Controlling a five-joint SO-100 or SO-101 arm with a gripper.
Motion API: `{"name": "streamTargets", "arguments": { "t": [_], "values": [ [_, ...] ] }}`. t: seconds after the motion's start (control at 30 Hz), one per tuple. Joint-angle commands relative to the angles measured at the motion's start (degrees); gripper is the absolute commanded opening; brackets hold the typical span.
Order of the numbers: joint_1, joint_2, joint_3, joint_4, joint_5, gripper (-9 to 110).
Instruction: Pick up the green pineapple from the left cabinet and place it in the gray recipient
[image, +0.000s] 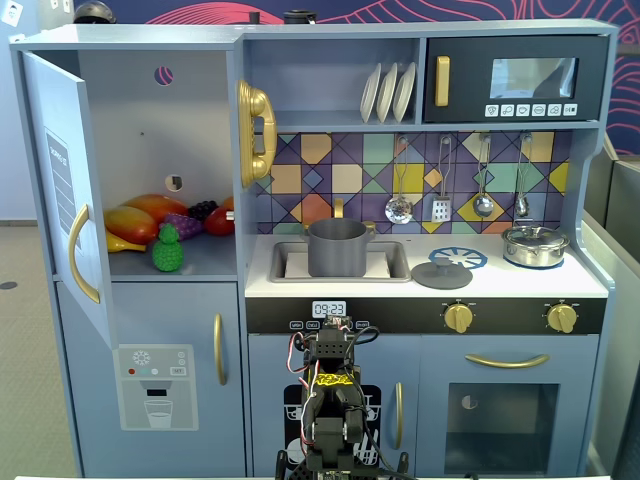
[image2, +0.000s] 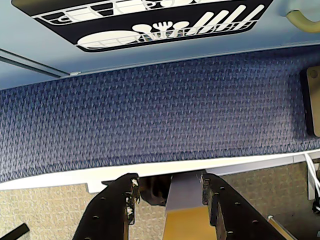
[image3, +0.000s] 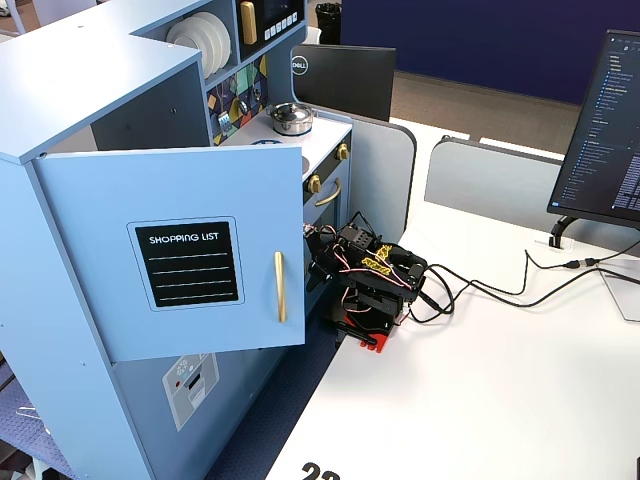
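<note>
Bright even light; sharp, faint microwave glare.

An office or lab workspace is hosting this setup, not a real kitchen. In a fixed view, a white desk (image3: 480, 390) is carrying the robot arm (image3: 375, 280), with cables trailing toward 3 o'clock, where a computer monitor (image3: 605, 130) is showing lines of text. Gray partition panels (image3: 500, 180) are dividing the desks, and another dark monitor (image3: 345, 75) is standing at 12 o'clock. The toy kitchen (image: 330, 300), with its painted tile backsplash, is standing against the desk edge. Blue woven carpet (image2: 160, 115) is covering the surface in front of the kitchen in the wrist view.
</note>
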Motion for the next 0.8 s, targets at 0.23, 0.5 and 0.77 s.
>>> {"name": "streamTargets", "arguments": {
  "t": [0.23,0.5,0.77],
  "values": [
    [2.9,-0.4,-0.2,10.0,1.1,0],
    [-10.5,-0.6,-0.2,-6.7,1.2,0],
    [-47.1,-11.1,-11.2,-65.6,-2.6,0]
  ]
}}
